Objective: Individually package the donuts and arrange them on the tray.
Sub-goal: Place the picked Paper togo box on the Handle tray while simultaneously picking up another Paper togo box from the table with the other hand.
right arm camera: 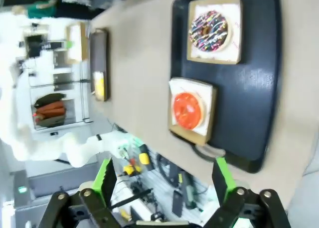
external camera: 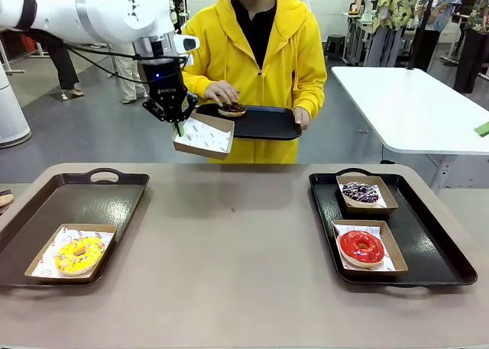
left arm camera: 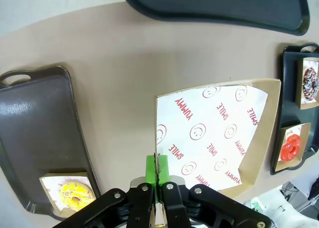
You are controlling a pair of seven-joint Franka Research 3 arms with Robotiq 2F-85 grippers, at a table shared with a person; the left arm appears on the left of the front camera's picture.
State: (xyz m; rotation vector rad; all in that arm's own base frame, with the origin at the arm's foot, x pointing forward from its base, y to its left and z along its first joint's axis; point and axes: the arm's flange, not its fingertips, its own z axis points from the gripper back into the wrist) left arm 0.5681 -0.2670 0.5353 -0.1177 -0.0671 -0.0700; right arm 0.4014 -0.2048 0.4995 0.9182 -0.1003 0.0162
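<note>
Two green fingers of the left gripper are pinching a box edge, while the right gripper is hanging open above the bench.

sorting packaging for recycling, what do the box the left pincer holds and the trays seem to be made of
The empty box, pinched at its edge by the shut left pincer: brown cardboard by its matte, raw-edged walls, lined with white paper printed in red. The trays, like the right tray: dark, smooth, slightly glossy with moulded handles, probably plastic, though the look leaves that open.

chocolate donut: part-hidden by hand; left tray: edge-cropped
</note>
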